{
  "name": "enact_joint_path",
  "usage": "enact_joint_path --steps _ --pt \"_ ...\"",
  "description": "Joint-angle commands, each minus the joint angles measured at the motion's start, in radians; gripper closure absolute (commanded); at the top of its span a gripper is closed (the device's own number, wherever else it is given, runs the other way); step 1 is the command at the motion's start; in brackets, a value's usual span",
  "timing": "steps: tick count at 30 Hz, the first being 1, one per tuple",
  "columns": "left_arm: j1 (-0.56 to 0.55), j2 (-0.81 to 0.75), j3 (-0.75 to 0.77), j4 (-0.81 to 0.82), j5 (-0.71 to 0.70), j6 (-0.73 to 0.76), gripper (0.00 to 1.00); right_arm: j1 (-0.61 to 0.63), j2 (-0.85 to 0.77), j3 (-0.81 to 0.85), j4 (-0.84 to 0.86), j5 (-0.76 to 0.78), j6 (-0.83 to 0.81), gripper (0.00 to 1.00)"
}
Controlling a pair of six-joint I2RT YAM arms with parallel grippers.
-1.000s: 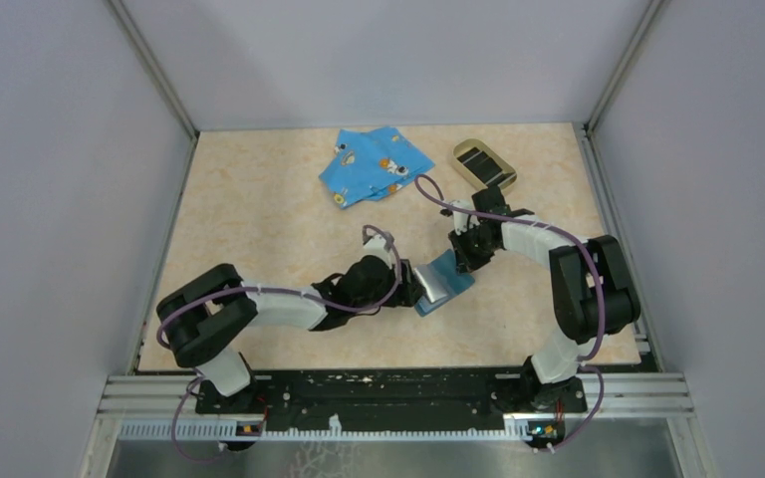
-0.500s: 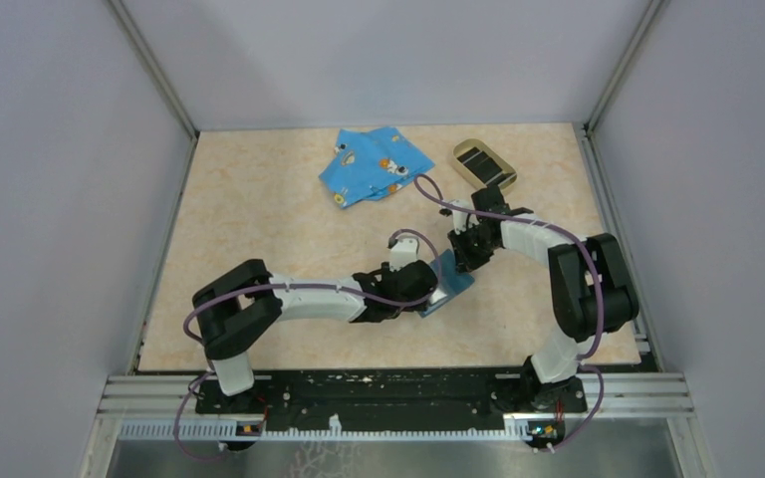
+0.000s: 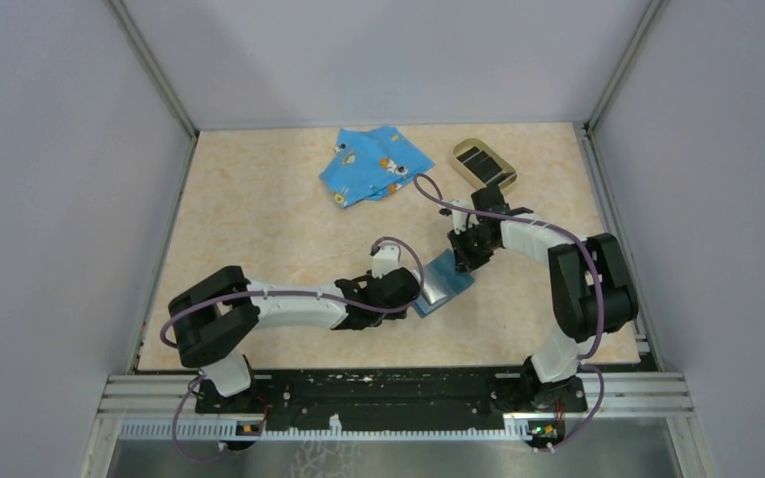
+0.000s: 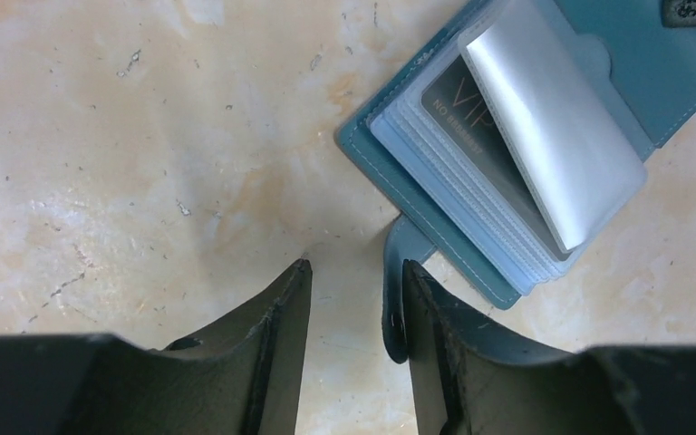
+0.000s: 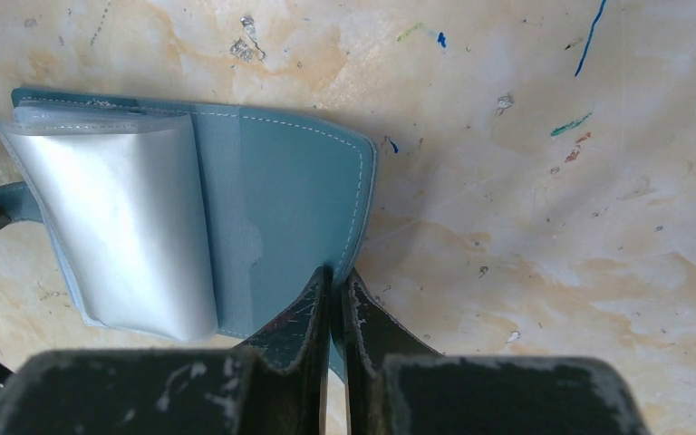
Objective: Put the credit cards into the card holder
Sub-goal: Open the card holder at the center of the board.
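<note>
The teal card holder (image 3: 446,282) lies open on the table, its clear sleeves (image 4: 544,118) fanned up. One black credit card (image 4: 465,107) marked VIP shows inside a sleeve. Several more black credit cards lie in the tan oval tray (image 3: 503,179) at the back. My left gripper (image 4: 355,265) stands at the holder's near-left corner, jaws apart. The holder's strap tab (image 4: 396,294) stands between them, against the right finger (image 4: 435,353). My right gripper (image 5: 337,276) is shut on the edge of the holder's cover (image 5: 299,199), pinning the far side.
A bright blue cartoon-print cloth (image 3: 373,165) lies at the back centre, left of the tray. Grey walls close in the table on three sides. Bare table (image 3: 259,219) stretches to the left of the arms.
My left gripper's jaws have narrowed around the strap tab, and its wrist has shifted at the holder's left edge. The right gripper has kept its hold.
</note>
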Motion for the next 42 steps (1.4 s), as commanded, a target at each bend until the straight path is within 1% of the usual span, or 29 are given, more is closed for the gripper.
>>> enact_joint_path --steps 1,3,6,8,9,10,11,14,17,20,22,25,27,29,30,31,33,34,36,38,39,42 --pt "-0.002 -0.020 -0.024 0.023 0.010 -0.005 0.53 0.002 0.026 0.011 -0.036 0.013 -0.016 0.95" --pt "-0.002 -0.014 -0.034 0.048 0.019 0.001 0.58 0.002 0.025 0.011 -0.038 0.009 -0.018 0.95" --pt "-0.002 -0.007 -0.042 0.086 0.033 0.011 0.68 0.002 0.022 0.013 -0.039 0.005 -0.021 0.95" --pt "-0.002 -0.005 -0.048 0.117 0.041 0.019 0.78 0.002 0.017 0.012 -0.042 0.002 -0.024 0.95" --pt "-0.002 -0.006 -0.050 0.129 0.045 0.024 0.85 0.002 0.016 0.012 -0.042 0.000 -0.026 0.95" --pt "-0.001 -0.006 -0.052 0.140 0.050 0.031 0.94 0.002 0.012 0.013 -0.042 -0.003 -0.028 0.95" --pt "-0.002 -0.009 -0.052 0.146 0.050 0.034 1.00 0.002 0.007 0.015 -0.045 -0.008 -0.031 0.94" --pt "-0.001 -0.038 -0.072 0.194 0.048 0.054 1.00 0.002 -0.022 0.021 -0.053 -0.043 -0.045 0.92" --pt "-0.001 -0.108 -0.126 0.287 0.052 0.125 1.00 -0.001 -0.093 0.029 -0.068 -0.100 -0.089 0.77" --pt "-0.001 -0.183 -0.167 0.392 0.068 0.219 1.00 -0.006 -0.215 0.019 -0.062 -0.141 -0.133 0.63" --pt "0.001 -0.212 -0.195 0.487 0.095 0.268 1.00 -0.006 -0.308 0.004 -0.043 -0.152 -0.156 0.56" --pt "0.012 -0.229 -0.215 0.577 0.156 0.318 1.00 -0.006 -0.438 -0.035 0.007 -0.184 -0.176 0.43" --pt "0.017 -0.220 -0.213 0.616 0.195 0.339 1.00 -0.006 -0.504 -0.067 0.036 -0.258 -0.193 0.30" --pt "0.021 -0.203 -0.203 0.631 0.221 0.349 1.00 -0.006 -0.517 -0.103 0.062 -0.370 -0.190 0.21" --pt "0.024 -0.192 -0.198 0.633 0.232 0.351 1.00 -0.005 -0.501 -0.114 0.066 -0.421 -0.180 0.20" --pt "0.025 -0.182 -0.192 0.632 0.238 0.351 1.00 -0.005 -0.474 -0.114 0.064 -0.441 -0.164 0.21" --pt "0.029 -0.169 -0.186 0.633 0.250 0.347 1.00 -0.004 -0.400 -0.092 0.039 -0.422 -0.142 0.23" --pt "0.030 -0.167 -0.188 0.636 0.252 0.344 1.00 -0.003 -0.362 -0.080 0.026 -0.392 -0.137 0.27" --pt "0.034 -0.164 -0.198 0.640 0.253 0.336 1.00 -0.003 -0.287 -0.044 -0.012 -0.313 -0.139 0.40" --pt "0.043 -0.166 -0.215 0.638 0.261 0.324 1.00 -0.003 -0.233 -0.026 -0.036 -0.270 -0.149 0.51" --pt "0.047 -0.169 -0.225 0.638 0.264 0.319 1.00 -0.003 -0.217 -0.023 -0.040 -0.259 -0.150 0.54" --pt "0.055 -0.186 -0.261 0.638 0.267 0.304 1.00 0.002 -0.194 -0.022 -0.049 -0.247 -0.152 0.57"
